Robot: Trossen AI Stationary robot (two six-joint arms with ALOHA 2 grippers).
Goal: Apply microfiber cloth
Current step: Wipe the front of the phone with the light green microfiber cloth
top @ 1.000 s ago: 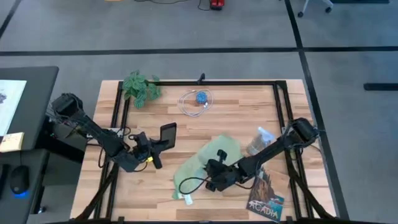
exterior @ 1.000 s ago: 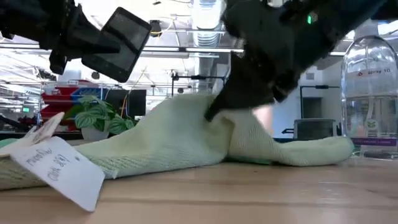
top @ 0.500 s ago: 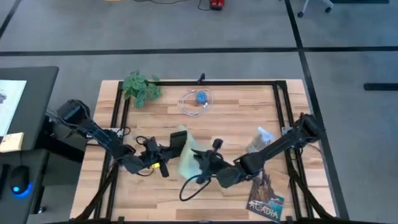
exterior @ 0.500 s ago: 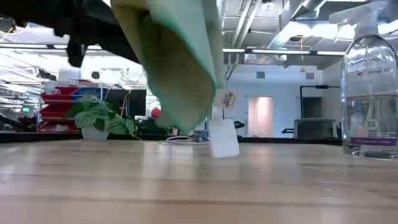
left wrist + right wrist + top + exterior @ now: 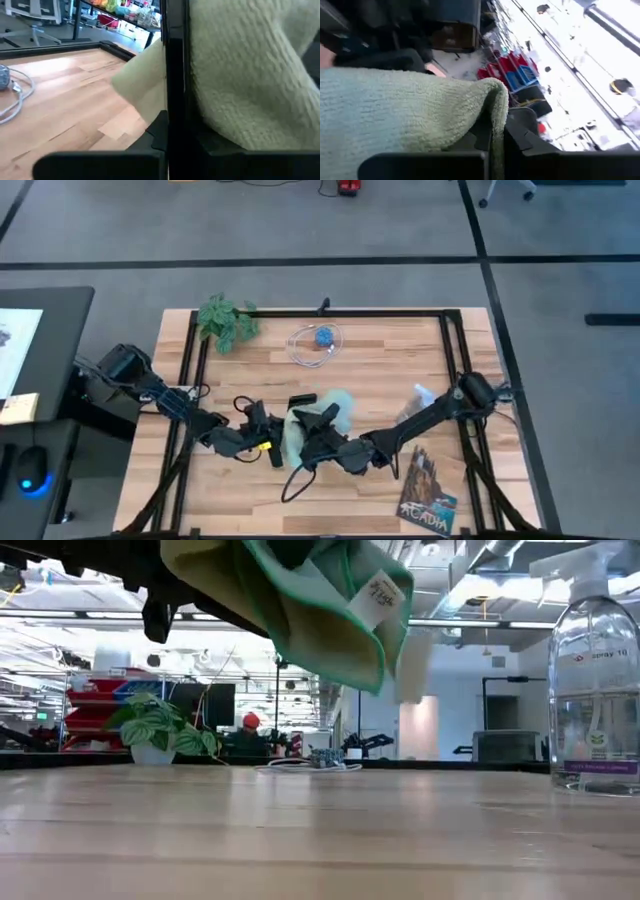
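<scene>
Against the left gripper (image 5: 268, 448), clamped on the phone (image 5: 175, 75), my right gripper (image 5: 318, 435) pinches the cloth (image 5: 305, 423): soft, floppy, best gripped mid-fold.

My left arm reaches in from the left edge of the tabletop (image 5: 400, 355), elbow low, forearm angled toward the centre. Its left claw (image 5: 268, 442) sits raised above the surface, near the middle, pointing at my other arm. I can't make out from here how its fingers stand. My right arm comes from the right edge, stretched long and slanting down toward the centre. The right claw (image 5: 318, 430) is lifted off the surface, clamped on the microfiber cloth (image 5: 300, 425), which hangs from it. The two claws are just beside each other, facing.
</scene>
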